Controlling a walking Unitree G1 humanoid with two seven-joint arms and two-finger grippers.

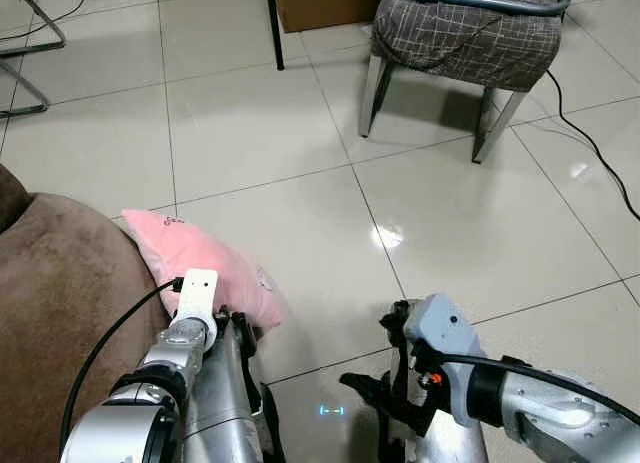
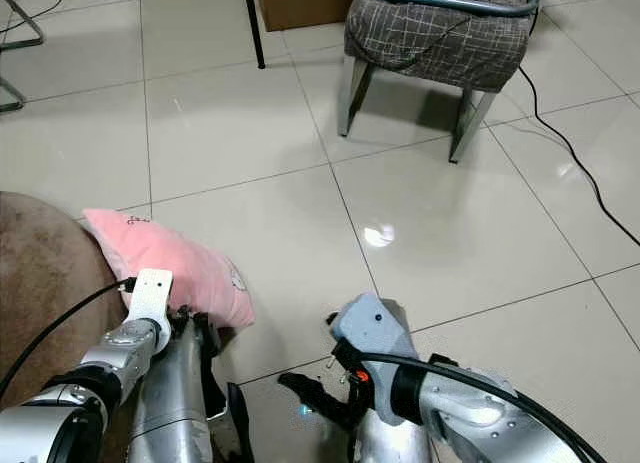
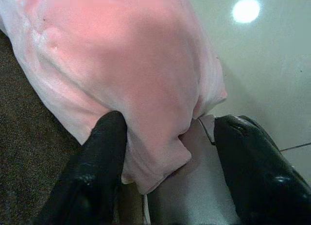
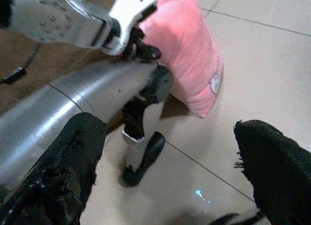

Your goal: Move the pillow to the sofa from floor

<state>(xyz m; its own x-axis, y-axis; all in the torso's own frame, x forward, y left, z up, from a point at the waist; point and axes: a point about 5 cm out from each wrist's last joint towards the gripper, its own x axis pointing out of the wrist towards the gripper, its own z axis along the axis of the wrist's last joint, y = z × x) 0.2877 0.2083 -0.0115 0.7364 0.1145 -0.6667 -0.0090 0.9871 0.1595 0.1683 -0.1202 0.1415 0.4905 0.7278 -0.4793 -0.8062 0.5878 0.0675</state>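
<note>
No readable text, brand, number or sign anywhere in these views. Pink pillow [image 1: 200, 268] carries small dark markings near its upper corner and a small printed patch by its lower edge, both too small and blurred to read; can't tell if letters or a pic. A faint blue-white glow on the floor tiles [image 1: 331, 411] by the robot's legs looks like a dash-like light mark, not a legible char. Nothing legible on the left wrist's white housing either.
</note>
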